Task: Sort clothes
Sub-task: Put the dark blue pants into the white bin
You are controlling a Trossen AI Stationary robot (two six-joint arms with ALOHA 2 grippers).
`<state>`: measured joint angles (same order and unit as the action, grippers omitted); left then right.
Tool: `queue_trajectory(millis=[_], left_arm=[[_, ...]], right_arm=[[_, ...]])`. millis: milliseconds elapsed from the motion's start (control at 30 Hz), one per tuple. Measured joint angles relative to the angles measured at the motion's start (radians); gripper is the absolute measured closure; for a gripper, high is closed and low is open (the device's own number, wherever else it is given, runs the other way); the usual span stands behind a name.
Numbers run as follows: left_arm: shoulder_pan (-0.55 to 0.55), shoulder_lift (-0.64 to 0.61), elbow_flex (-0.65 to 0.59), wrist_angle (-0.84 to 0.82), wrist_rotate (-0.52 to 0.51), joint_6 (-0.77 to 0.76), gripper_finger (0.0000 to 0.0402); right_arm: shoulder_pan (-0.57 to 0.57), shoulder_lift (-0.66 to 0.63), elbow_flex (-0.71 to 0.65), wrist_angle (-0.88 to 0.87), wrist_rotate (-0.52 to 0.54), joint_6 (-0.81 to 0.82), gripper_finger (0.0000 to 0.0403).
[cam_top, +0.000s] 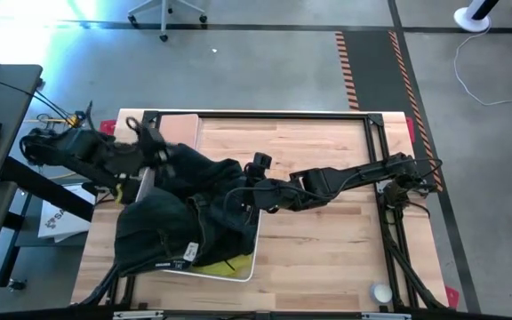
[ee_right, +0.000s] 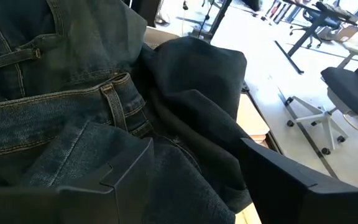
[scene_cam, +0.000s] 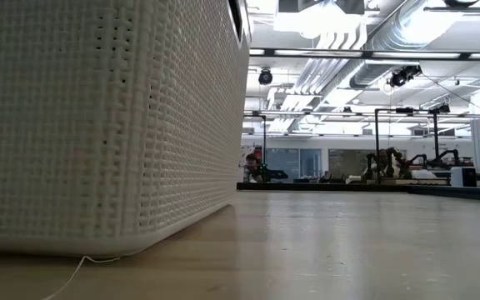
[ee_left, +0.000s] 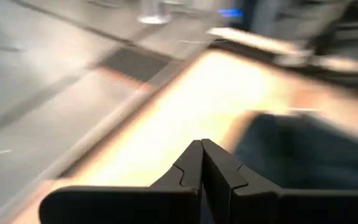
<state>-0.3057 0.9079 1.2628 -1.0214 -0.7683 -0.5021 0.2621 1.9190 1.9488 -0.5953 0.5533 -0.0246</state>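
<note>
Jeans (cam_top: 163,227) heaped over the white basket (cam_top: 238,271); right pincer (cam_top: 258,203) open above them, left pincer (cam_top: 154,147) closed, empty

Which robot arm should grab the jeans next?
Probably the right. The right gripper is open directly over the jeans, while the left gripper is shut, off at the pile's far-left edge.

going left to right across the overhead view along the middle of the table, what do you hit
left gripper at the table's left end → pile of dark jeans heaped over the white basket → right gripper at the pile's right side → bare wooden table → the right arm's base at the right edge
</note>
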Motion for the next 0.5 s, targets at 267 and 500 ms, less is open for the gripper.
queue_trajectory(millis=[267,500], left_arm=[[0.327,0.046,-0.056,-0.198,0.041,0.054,0.0401],[0.491,0.094,-0.099,-0.001,0.639,0.198,0.0401]], right_arm=[[0.000,0.000,0.000,0.000,-0.004,0.000,0.0172],[0.000,0.000,0.000,-0.001,-0.008,0.004,0.0172]])
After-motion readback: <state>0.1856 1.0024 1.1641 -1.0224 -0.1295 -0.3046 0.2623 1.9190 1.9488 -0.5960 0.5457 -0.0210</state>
